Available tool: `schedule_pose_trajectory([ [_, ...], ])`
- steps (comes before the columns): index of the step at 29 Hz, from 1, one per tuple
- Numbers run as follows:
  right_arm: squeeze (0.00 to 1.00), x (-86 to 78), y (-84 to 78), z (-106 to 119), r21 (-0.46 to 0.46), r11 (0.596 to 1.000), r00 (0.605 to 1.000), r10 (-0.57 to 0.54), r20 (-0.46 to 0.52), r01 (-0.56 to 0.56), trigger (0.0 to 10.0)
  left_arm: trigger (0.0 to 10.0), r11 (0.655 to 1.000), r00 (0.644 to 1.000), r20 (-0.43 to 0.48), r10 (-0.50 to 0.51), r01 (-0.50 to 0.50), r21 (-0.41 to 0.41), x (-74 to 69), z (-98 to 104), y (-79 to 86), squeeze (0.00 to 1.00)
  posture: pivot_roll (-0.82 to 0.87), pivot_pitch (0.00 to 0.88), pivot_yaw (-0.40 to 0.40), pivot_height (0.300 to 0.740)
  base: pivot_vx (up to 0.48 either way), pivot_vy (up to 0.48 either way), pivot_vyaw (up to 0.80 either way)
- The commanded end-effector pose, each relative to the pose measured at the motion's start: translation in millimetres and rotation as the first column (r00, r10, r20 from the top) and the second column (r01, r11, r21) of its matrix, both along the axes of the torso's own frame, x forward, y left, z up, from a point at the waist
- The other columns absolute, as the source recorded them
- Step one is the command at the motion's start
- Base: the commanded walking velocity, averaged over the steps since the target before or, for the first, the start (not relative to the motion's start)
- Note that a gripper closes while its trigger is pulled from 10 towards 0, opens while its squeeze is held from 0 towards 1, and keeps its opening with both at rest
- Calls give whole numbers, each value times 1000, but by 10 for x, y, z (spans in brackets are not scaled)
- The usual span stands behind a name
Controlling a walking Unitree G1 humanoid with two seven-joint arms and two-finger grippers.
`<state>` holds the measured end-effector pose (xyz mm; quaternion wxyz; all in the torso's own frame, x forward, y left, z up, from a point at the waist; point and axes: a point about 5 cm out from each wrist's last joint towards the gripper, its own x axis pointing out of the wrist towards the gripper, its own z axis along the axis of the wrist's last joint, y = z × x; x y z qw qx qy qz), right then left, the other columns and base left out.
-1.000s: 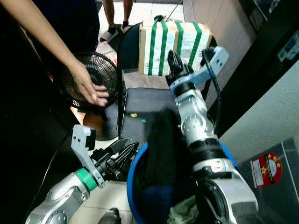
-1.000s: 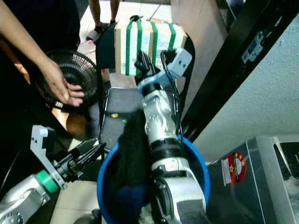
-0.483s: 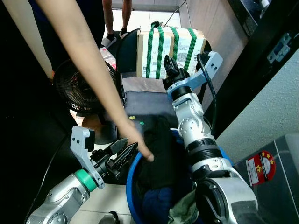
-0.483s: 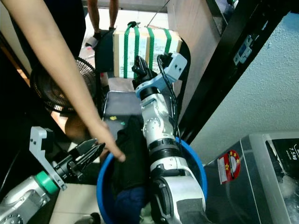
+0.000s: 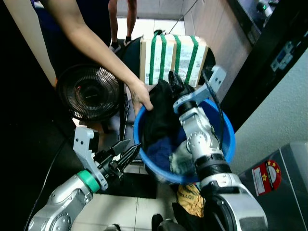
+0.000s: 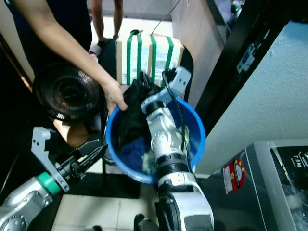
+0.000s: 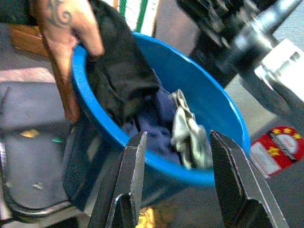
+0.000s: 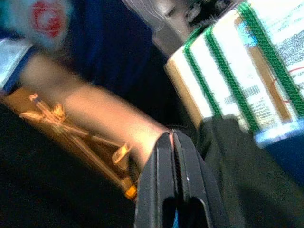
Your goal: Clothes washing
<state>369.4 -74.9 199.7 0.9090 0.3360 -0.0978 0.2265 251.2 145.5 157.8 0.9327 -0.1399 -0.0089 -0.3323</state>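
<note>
A blue basin (image 5: 225,144) of laundry hangs in front of me, around my right forearm. It holds a black garment (image 5: 159,113), a dark blue cloth (image 7: 147,118) and a grey-green cloth (image 7: 187,135). A person's hand (image 5: 142,98) grips the basin's far-left rim, on the black garment. My right gripper (image 5: 174,81) pokes up past the far rim with its fingers (image 8: 166,156) pressed shut and nothing seen between them. My left gripper (image 5: 129,153) is open, low at the left and just short of the basin's near wall; both fingers (image 7: 135,164) frame the basin.
A black fan (image 5: 89,91) stands on the floor at the left. A cardboard box with green straps (image 5: 173,53) sits behind the basin. A dark seat (image 7: 28,118) lies under the basin. A grey machine with a red sticker (image 5: 267,175) is at the right. A yellow cloth (image 5: 190,199) lies below.
The basin has come up and away from me, now around my right forearm. The person's hand went from over the fan to the far-left rim. The view has shifted too.
</note>
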Motion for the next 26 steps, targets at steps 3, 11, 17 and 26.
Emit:
schedule_pose_trajectory([
  [3,0,-144,-1,-101,-18,998,998,60,-10,-61,0,10000,999,999,8,49,-49,18,38,-10,73,0,102,81,3,740,0,0,0],
  [11,0,-186,-335,189,-42,997,995,64,73,-61,0,10000,992,995,17,99,-100,72,158,17,154,0,92,53,2,740,0,0,0],
  [17,1000,-135,-528,-160,-285,938,980,-178,89,196,10000,10000,987,1000,-4,12,-11,163,146,-90,45,0,91,43,1,740,0,0,0],
  [26,0,-139,-1228,-528,-515,653,769,-639,19,555,10000,10000,952,990,34,135,-139,272,292,-132,105,0,102,39,-6,740,0,0,0],
])
